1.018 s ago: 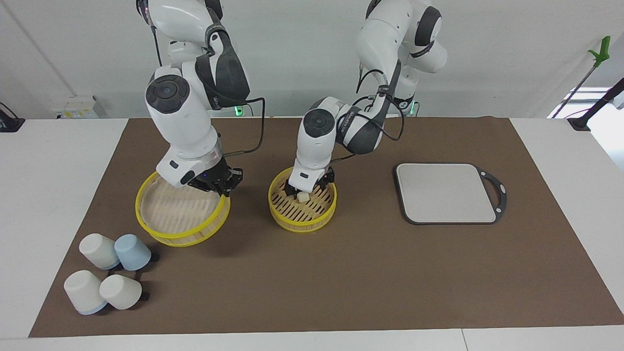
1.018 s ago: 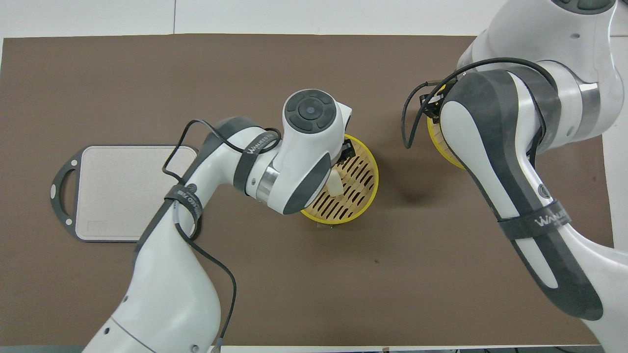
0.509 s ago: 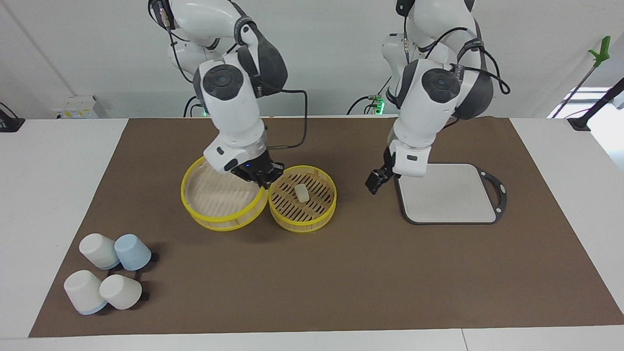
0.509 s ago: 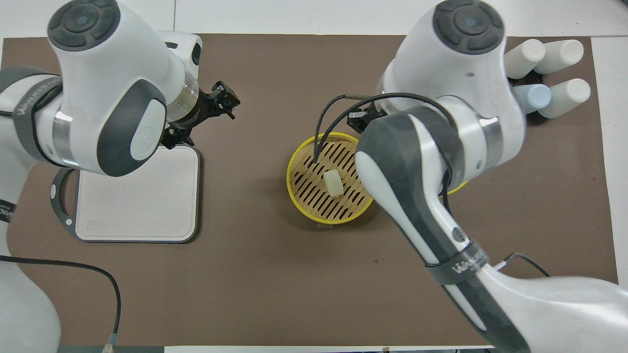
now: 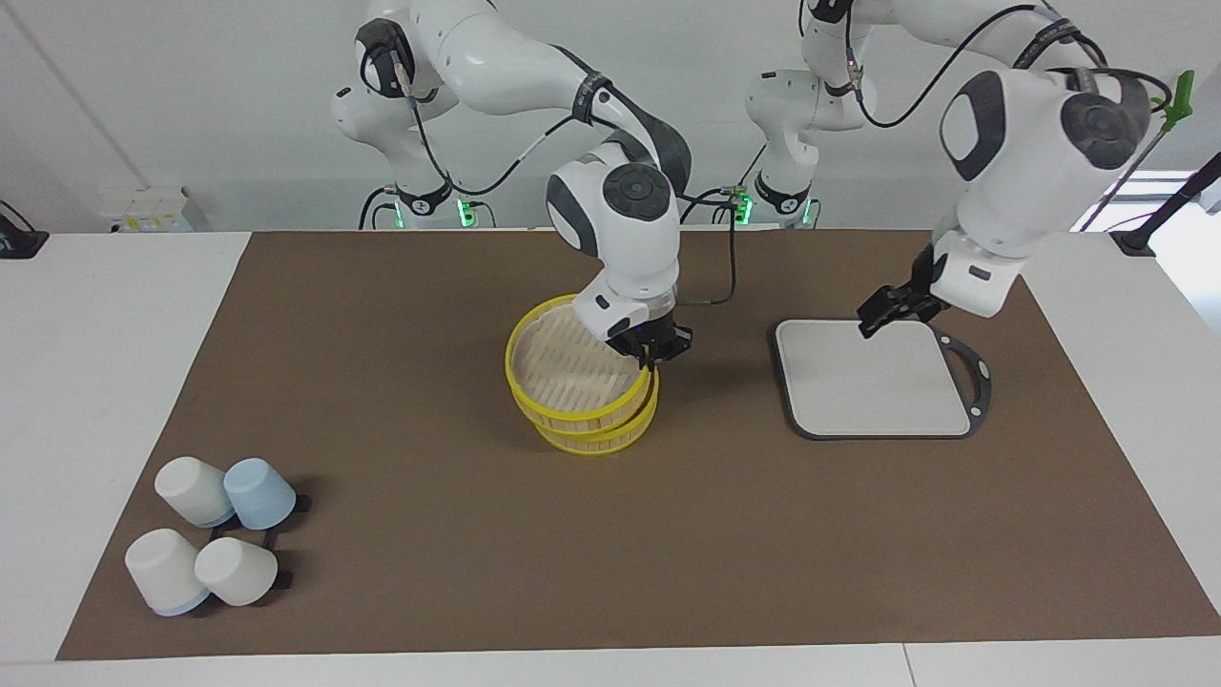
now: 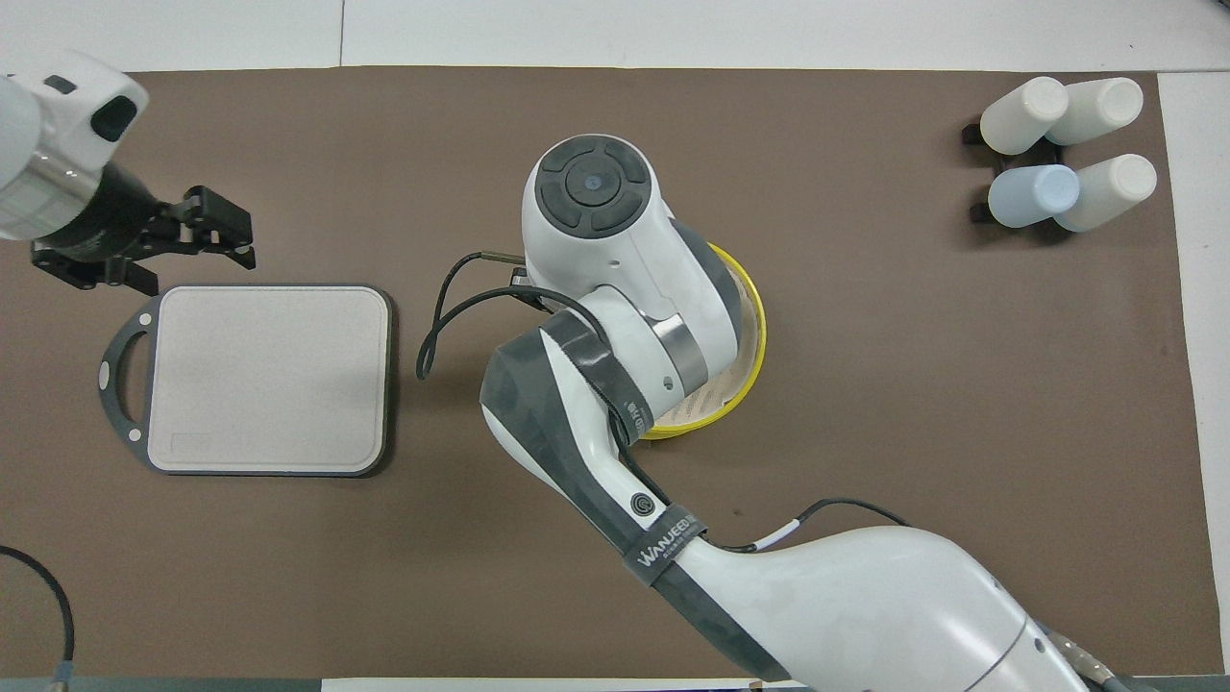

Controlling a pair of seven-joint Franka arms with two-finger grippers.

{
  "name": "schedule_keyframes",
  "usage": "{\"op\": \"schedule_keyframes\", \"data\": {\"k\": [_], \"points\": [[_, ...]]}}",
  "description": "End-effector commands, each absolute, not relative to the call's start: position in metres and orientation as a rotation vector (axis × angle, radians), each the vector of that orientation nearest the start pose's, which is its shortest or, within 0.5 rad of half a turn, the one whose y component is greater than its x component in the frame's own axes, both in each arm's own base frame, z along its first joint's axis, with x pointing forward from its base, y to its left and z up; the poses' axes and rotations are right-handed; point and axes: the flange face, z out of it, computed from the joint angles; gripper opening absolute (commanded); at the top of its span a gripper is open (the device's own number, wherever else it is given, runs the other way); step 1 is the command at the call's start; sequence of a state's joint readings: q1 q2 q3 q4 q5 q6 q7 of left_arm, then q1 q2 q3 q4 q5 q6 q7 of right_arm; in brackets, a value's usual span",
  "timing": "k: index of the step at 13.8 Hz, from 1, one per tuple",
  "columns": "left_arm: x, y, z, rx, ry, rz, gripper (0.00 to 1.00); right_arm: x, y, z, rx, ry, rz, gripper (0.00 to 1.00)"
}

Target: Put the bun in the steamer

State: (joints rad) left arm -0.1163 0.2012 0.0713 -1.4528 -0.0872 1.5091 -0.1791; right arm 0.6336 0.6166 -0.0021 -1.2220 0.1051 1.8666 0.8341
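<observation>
The steamer's lower tier [image 5: 599, 440] stands on the brown mat mid-table. The upper tier [image 5: 563, 374] is held just above it, slightly tilted; its yellow rim also shows in the overhead view [image 6: 758, 325]. My right gripper [image 5: 654, 347] is shut on the upper tier's rim, at the side toward the left arm's end; in the overhead view its own arm hides it. The bun is hidden under the upper tier. My left gripper [image 5: 882, 308] is open and empty, raised over the grey board's edge farther from the robots, and also shows in the overhead view [image 6: 223, 229].
A grey rectangular board [image 5: 873, 377] with a dark handle lies toward the left arm's end, also in the overhead view [image 6: 269, 375]. Several white and blue cups [image 5: 210, 534] lie toward the right arm's end, farther from the robots, also in the overhead view [image 6: 1057, 144].
My right gripper has carried the upper tier from the right arm's end to just above the lower tier, covering the bun. My left gripper drew back over the board.
</observation>
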Motion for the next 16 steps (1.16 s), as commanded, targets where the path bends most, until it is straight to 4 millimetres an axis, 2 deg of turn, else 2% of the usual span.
{"op": "schedule_keyframes", "data": {"k": [1,2,3,4,7,9,10,11,14,16], "points": [[0.573,-0.007,0.577,-3.189,-0.044,0.290,1.00,0.590,0.445,0.414,-3.019,0.371,0.035,0.00],[0.560,-0.004,0.588,-3.179,-0.040,0.277,1.00,0.590,0.444,0.412,-3.020,0.374,0.036,0.00],[0.547,0.009,0.591,-3.180,-0.050,0.278,1.00,0.590,0.445,0.410,-3.020,0.373,0.036,0.00],[0.539,0.010,0.592,-3.182,-0.024,0.280,1.00,0.589,0.445,0.411,-3.020,0.370,0.037,0.00],[0.533,0.005,0.580,-3.179,-0.001,0.324,1.00,0.588,0.441,0.399,-3.032,0.373,0.048,0.00],[0.522,-0.007,0.567,-3.166,0.034,0.361,1.00,0.585,0.442,0.397,-3.036,0.372,0.052,0.00],[0.522,-0.016,0.567,-3.161,0.060,0.348,1.00,0.583,0.442,0.400,-3.037,0.371,0.054,0.00],[0.525,-0.016,0.569,-3.164,0.058,0.320,1.00,0.582,0.444,0.399,-3.039,0.371,0.058,0.00],[0.534,-0.013,0.575,-3.170,0.049,0.227,1.00,0.575,0.451,0.401,-3.042,0.361,0.058,0.00],[0.540,-0.004,0.583,-3.173,0.049,0.170,1.00,0.574,0.452,0.403,-3.042,0.367,0.058,0.00]]}}
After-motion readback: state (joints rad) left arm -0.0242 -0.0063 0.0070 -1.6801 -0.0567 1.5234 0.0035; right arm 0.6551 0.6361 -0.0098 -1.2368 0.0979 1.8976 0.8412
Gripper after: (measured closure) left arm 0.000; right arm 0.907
